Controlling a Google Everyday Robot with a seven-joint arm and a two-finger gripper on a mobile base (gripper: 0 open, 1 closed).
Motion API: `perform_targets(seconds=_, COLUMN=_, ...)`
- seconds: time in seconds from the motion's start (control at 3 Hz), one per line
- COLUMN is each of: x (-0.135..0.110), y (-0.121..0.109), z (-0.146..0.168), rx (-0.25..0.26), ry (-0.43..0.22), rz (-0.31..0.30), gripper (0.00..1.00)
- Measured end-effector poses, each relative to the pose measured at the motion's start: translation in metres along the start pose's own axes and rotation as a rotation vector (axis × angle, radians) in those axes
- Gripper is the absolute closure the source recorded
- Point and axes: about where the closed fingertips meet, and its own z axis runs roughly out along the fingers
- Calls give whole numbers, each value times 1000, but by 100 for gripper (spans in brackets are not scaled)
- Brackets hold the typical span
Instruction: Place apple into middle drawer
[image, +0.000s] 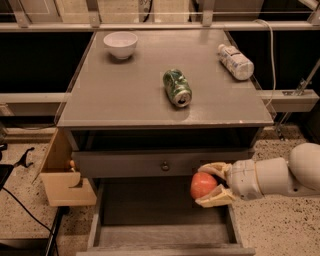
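The jaws are clamped on the apple (202, 185), one above and one below, across its widest part; it hangs over the right side of the open middle drawer (150, 212), just under the knobbed drawer front (125, 164); I'd judge it light, firm and smooth-skinned, apt to roll or bruise if dropped; up on the table (125, 100), the green can (177, 87) and the bottle (235, 61) carry labels I cannot read.

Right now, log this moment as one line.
phase: placing | gripper: shut on apple, over right side of middle drawer | middle drawer: open, floor bare | apple: not yet released
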Motion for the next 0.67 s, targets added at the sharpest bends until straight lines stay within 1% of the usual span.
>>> perform_targets(seconds=0.33, x=16, y=3, z=12, rx=-13, ry=10, rz=-9, gripper=100)
perform_targets(seconds=0.67, x=40, y=4, z=27, rx=-12, ry=17, rz=-11, gripper=100)
